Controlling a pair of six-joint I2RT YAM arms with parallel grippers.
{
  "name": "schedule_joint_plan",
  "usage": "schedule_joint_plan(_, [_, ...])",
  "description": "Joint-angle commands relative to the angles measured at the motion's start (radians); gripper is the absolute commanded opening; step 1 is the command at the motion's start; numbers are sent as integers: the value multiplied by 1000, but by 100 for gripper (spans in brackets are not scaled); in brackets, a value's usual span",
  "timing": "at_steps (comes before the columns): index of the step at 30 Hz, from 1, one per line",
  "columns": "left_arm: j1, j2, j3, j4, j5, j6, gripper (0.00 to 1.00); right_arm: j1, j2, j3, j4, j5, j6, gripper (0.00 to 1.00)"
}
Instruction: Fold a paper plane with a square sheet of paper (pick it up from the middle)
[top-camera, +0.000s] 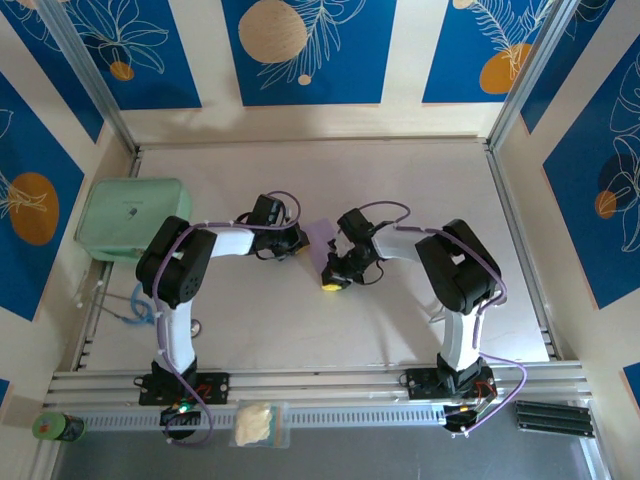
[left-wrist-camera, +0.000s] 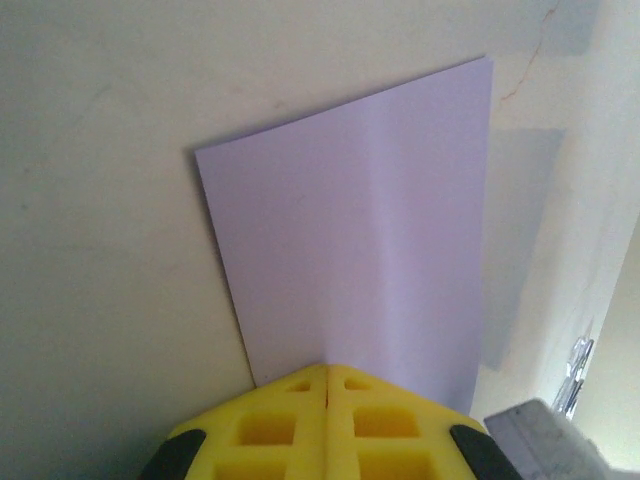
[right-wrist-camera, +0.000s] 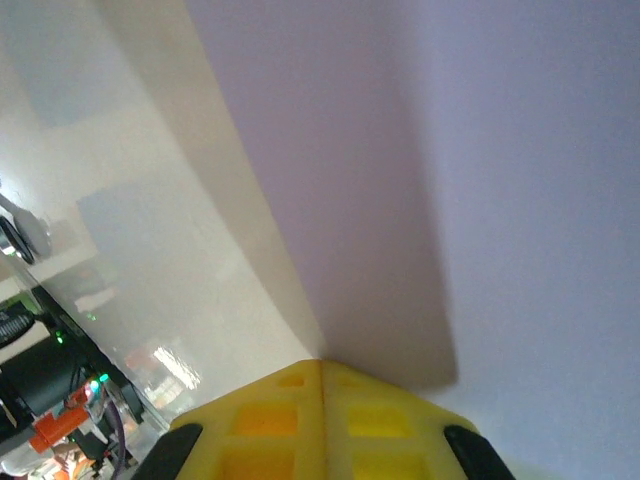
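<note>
The square sheet of paper (top-camera: 322, 234), pale lilac, lies between my two arms at the middle of the table. In the left wrist view the sheet (left-wrist-camera: 360, 240) stretches from the tips of my left gripper (left-wrist-camera: 327, 370), whose yellow jaws are pressed together on its near edge; a soft crease runs up its middle. In the right wrist view the sheet (right-wrist-camera: 480, 150) curves away from my right gripper (right-wrist-camera: 322, 363), whose jaws are closed on its edge too. From above, the left gripper (top-camera: 297, 240) and right gripper (top-camera: 331, 282) sit on either side of the sheet.
A mint-green rounded box (top-camera: 130, 218) lies at the table's left edge. The white table (top-camera: 400, 180) is walled by metal rails at the back and sides. A small bag (top-camera: 255, 423) and a green can (top-camera: 58, 427) rest on the near rail.
</note>
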Motion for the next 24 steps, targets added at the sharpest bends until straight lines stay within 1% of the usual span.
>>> schedule_joint_plan(1, [-4, 45, 11, -112, -47, 43, 5, 13, -43, -6, -100, -26, -24, 0])
schedule_joint_plan(5, [-4, 39, 69, -176, -9, 139, 6, -30, -116, 33, -101, 37, -40, 0])
schedule_joint_plan(7, [-4, 41, 117, -234, 27, 230, 7, -65, -138, 42, -82, 80, -41, 0])
schedule_joint_plan(9, [-5, 49, 182, -339, 62, 354, 7, -99, -134, 59, -77, 131, -40, 1])
schedule_joint_plan(11, [-6, 53, 227, -416, 63, 449, 7, -125, -124, 69, -70, 155, -30, 3])
schedule_joint_plan(12, [-5, 52, 249, -447, 64, 493, 8, -135, -120, 69, -62, 159, -19, 6])
schedule_joint_plan(14, [-5, 42, 280, -480, 79, 532, 10, -152, -118, 67, -50, 162, 10, 11])
schedule_joint_plan(16, [-6, 14, 288, -457, 111, 523, 14, -166, -119, 50, -33, 160, 47, 18])
schedule_joint_plan(18, [-10, -33, 268, -392, 119, 463, 18, -179, -126, 18, 1, 144, 81, 26])
schedule_joint_plan(19, [-13, -53, 254, -369, 109, 432, 20, -183, -126, 10, 10, 138, 88, 28])
schedule_joint_plan(20, [-17, -75, 235, -343, 86, 392, 22, -183, -123, 6, 11, 135, 92, 29])
schedule_joint_plan(24, [-47, -125, 139, -255, 1, 239, 25, -177, -84, 24, -27, 150, 88, 29])
